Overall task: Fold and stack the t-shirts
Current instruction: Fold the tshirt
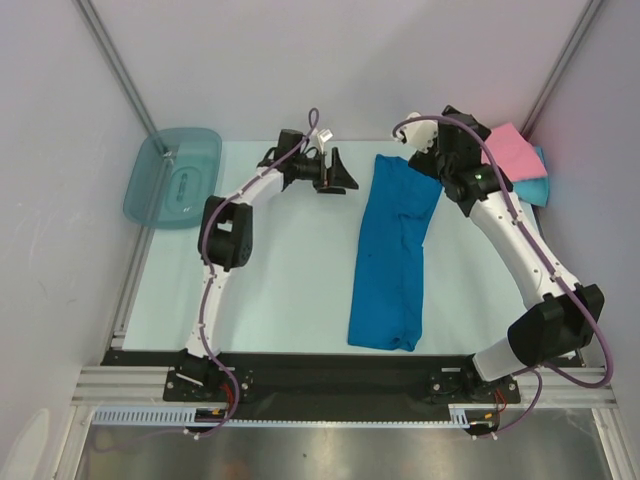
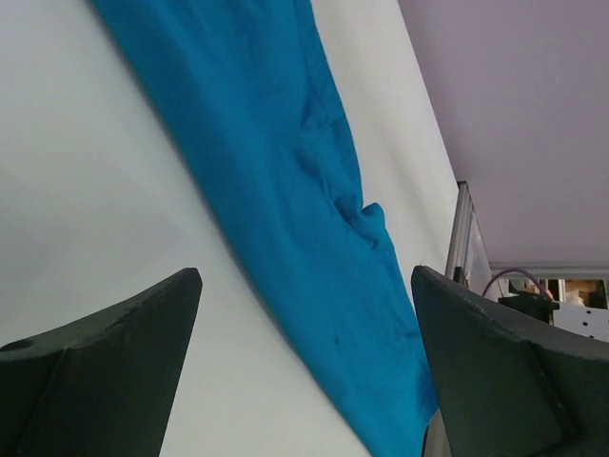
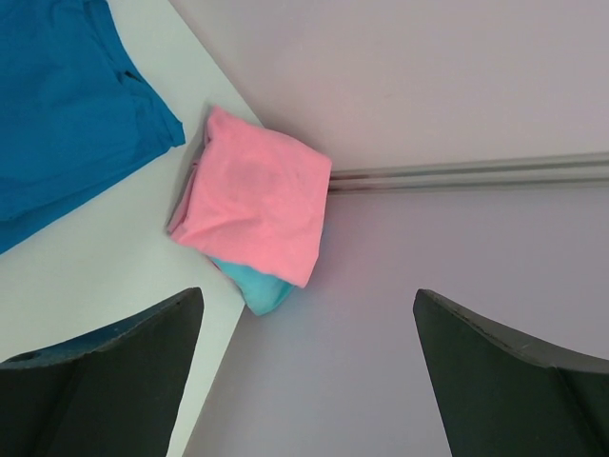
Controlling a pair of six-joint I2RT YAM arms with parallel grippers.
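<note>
My left gripper (image 2: 304,286) and right gripper (image 3: 306,300) both gape empty. The deep blue soft cloth t-shirt (image 1: 392,250) lies as a long strip at mid-frame, likely limp and light; best pinched at its upper corners. The folded pink t-shirt (image 1: 510,150) tops the turquoise t-shirt (image 1: 537,188), upper right

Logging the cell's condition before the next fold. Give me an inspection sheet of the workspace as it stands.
Surface: pale table, flat.
Job's things: deep blue t-shirt folded into a long strip mid-table; pink t-shirt folded, lying on the turquoise t-shirt at the far right corner.
Clutter: translucent teal bin at the far left corner.
Grippers: left gripper open, holding nothing, left of the blue shirt; right gripper open, holding nothing, facing the stack.
Cables: purple cables run along both arms.
Surroundings: white walls, metal frame posts.
</note>
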